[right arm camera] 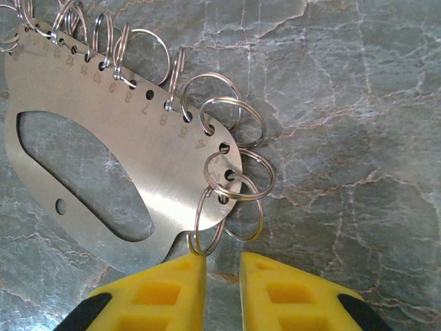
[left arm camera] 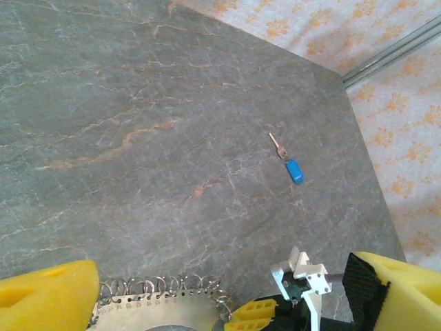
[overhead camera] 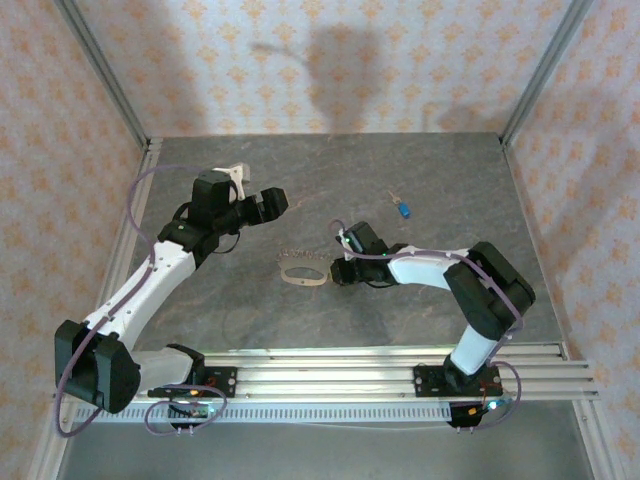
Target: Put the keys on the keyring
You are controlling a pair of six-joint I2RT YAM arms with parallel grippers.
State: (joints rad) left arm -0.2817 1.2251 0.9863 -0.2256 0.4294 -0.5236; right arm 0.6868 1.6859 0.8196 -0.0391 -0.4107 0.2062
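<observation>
From above, the keyring (overhead camera: 302, 278) lies flat in the middle of the surface (overhead camera: 440, 170), between the two arms. The right end effector (overhead camera: 335, 270) sits low at the keyring's right end, apparently placed to work on that end. The left end effector (overhead camera: 255, 188) hangs raised off to the left, spread wide and empty, probably kept clear yet ready to help. The blue-headed key (overhead camera: 404, 209) lies alone toward the far right, well apart from the keyring.

In the left wrist view, the yellow fingers (left arm camera: 41, 296) stand far apart at the lower corners and hold nothing. The keyring's ringed edge (left arm camera: 158, 293) shows low between them, and the key (left arm camera: 293, 169) lies farther out.

In the right wrist view, the keyring (right arm camera: 138, 158) is a metal plate whose numbered holes carry split rings (right arm camera: 241, 176). The right end effector (right arm camera: 222, 258) has its fingers nearly together, with a slit of bare surface between them, clamped on nothing visible. One fingertip touches the end ring, seemingly singling it out for the key.
</observation>
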